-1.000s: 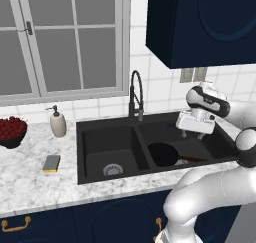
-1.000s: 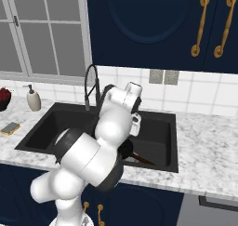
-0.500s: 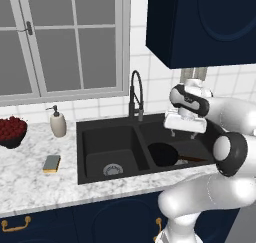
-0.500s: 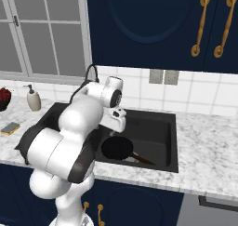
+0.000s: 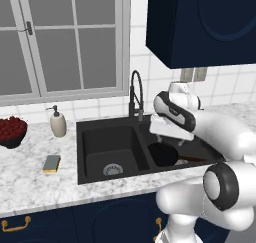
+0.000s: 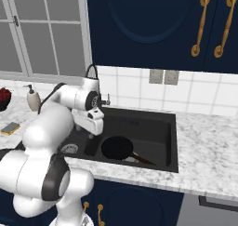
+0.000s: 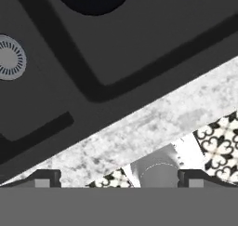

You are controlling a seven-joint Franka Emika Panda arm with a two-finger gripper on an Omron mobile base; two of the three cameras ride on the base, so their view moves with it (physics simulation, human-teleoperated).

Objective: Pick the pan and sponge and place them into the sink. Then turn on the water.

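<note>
The gripper [image 7: 119, 177], fingers parted and empty, hangs over the sink [image 5: 95, 137], the pan [image 6: 117, 148] lying in the basin below it, the sponge [image 5: 51, 163] well off to its left.

Beige soap dispenser [image 5: 58, 123] and red fruit bowl [image 5: 11, 132] on marble counter [image 5: 30, 184].

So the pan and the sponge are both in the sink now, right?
Not quite. The pan is in the sink, but the sponge lies on the counter left of it, as the left base view shows.
</note>
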